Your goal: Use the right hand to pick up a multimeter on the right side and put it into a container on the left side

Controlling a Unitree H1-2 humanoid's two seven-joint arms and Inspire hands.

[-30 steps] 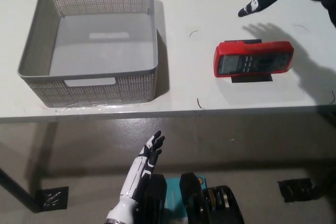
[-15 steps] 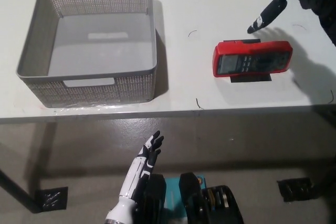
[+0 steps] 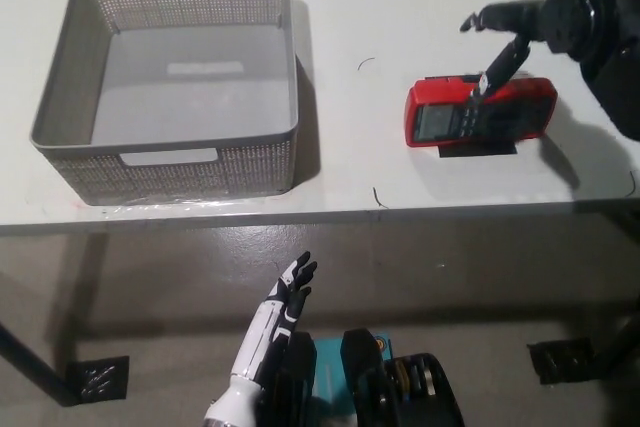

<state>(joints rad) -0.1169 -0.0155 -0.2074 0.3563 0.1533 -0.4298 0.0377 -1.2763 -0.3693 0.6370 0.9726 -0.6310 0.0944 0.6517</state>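
Right hand (image 3: 515, 32), black, hangs over the far edge of the meter (image 3: 481, 112), fingers spread and holding nothing; one finger points down at the top of the red case, another sticks out to the left, clear of it. Contact cannot be confirmed from the head view: fingertip overlaps the case in the picture but may be above it. Judgement: fingers are kept wide so they can straddle the case across its short side, i.e. reach phase, grasp not yet made. Meter stands on its long side edge on the table (image 3: 350, 162), right side, long axis left-right, display end toward the basket (image 3: 170, 77). It sits on a dark patch, prob. a placement marker, which shows at its near and far edges. Basket stands on the left of the table, well apart from the meter, open top, nothing visible inside; its perforated walls are tall, so the meter will likely need lifting clear of the rim before release. Left hand (image 3: 280, 312), white, rests below the table's front edge, fingers apart, holding nothing, out of the work. Risk, as judged: case looks smooth, so a shallow pinch could slip. Task approx. at its start.
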